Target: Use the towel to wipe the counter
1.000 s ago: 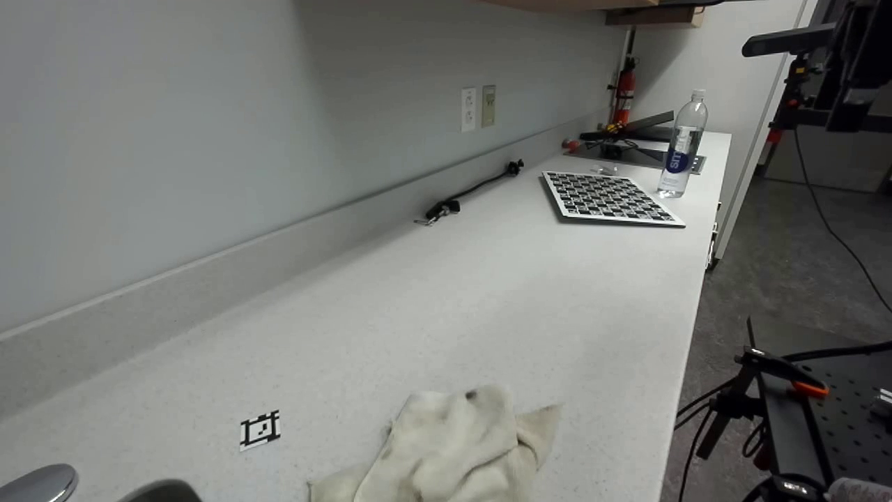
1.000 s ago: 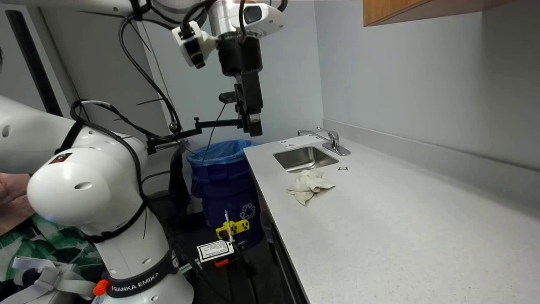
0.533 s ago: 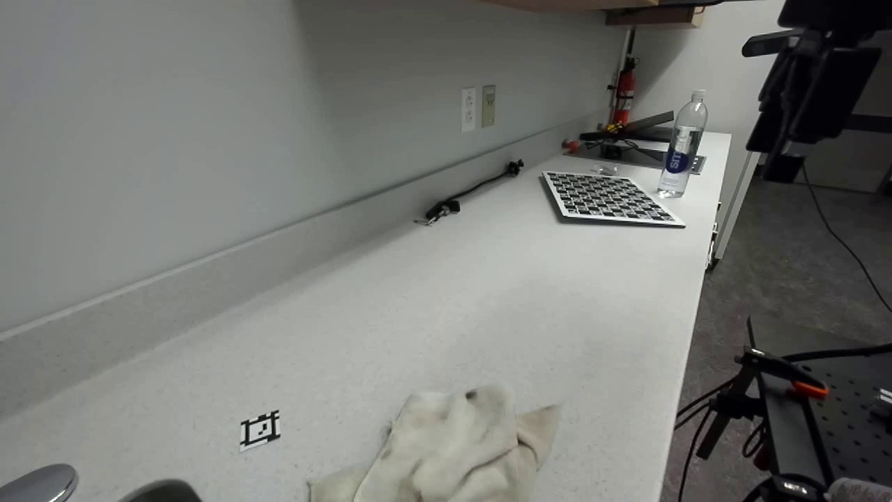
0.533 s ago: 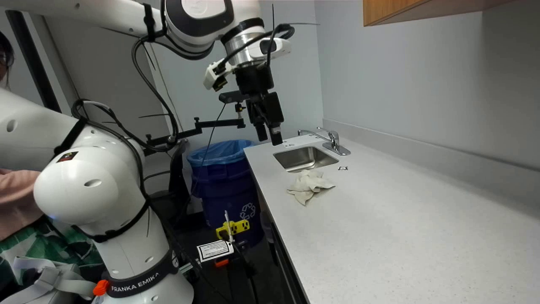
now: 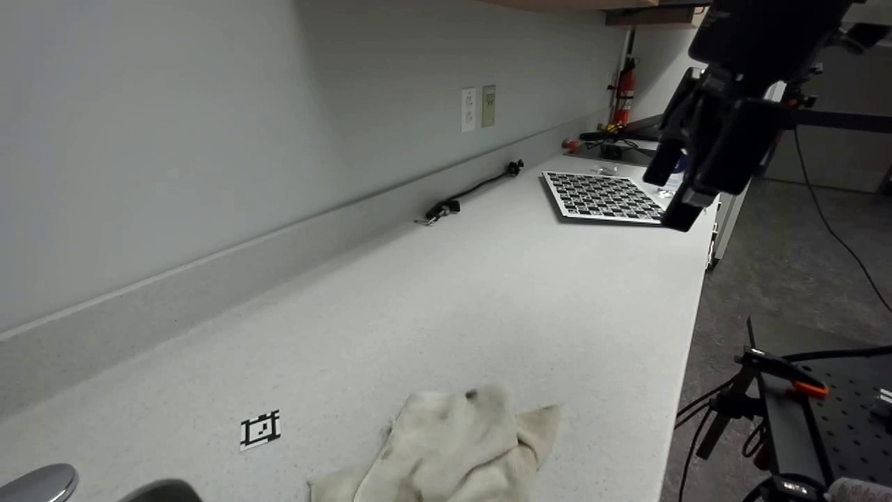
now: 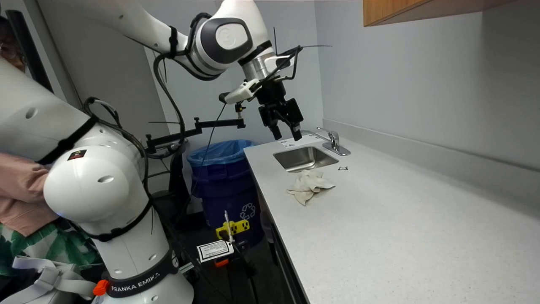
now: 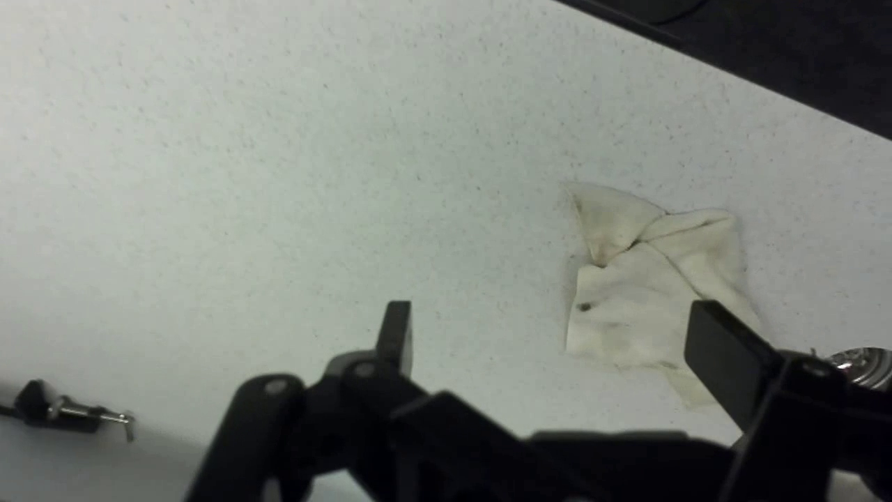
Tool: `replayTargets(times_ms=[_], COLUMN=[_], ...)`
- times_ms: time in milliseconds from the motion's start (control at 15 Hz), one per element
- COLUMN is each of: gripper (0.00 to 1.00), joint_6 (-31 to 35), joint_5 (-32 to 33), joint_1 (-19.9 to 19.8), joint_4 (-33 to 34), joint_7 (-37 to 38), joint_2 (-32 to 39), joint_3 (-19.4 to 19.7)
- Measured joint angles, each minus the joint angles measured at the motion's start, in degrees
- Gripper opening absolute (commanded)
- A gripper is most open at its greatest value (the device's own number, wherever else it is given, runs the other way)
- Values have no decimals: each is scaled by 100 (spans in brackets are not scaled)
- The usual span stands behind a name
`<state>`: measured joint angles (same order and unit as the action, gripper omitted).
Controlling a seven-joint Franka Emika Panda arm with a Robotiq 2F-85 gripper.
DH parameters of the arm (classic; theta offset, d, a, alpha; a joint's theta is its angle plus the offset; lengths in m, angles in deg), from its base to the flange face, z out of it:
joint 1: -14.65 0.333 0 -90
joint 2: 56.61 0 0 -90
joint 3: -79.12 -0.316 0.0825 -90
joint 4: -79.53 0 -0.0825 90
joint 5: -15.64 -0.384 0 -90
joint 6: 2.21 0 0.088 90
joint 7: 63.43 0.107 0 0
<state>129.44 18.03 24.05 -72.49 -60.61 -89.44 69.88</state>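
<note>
The off-white, stained towel (image 6: 310, 185) lies crumpled on the pale speckled counter (image 6: 400, 236), near the sink. It also shows at the bottom of an exterior view (image 5: 453, 446) and right of centre in the wrist view (image 7: 634, 307). My gripper (image 6: 287, 135) is open and empty, tilted, and well above the counter; it shows at upper right in an exterior view (image 5: 669, 199). In the wrist view its fingers (image 7: 550, 314) are wide apart. The right finger covers part of the towel's lower right side. The gripper does not touch the towel.
A steel sink (image 6: 306, 159) and faucet (image 6: 333, 143) lie beyond the towel. A checkered board (image 5: 603, 197), a partly hidden bottle (image 5: 670, 185) and a black cable with a clamp (image 5: 444, 208) are further along the counter. A wall backs it, and a cabinet (image 6: 405, 10) hangs above.
My gripper has swung from beside the counter to over it, tilting and turning so both fingers now show apart. The towel has not moved.
</note>
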Motion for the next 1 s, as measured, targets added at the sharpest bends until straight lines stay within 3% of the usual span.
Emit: replayTargets(times_ms=[267,533,1000], gripper=[100,100,99], joint_6=[641,799,799], joint_5=[0,2,3], joint_1=[58,58,58], joint_4=[382,815,795], joint_7=[0,1,1], joint_2=[994,1868,1822], joint_3=[-101,-150,-145])
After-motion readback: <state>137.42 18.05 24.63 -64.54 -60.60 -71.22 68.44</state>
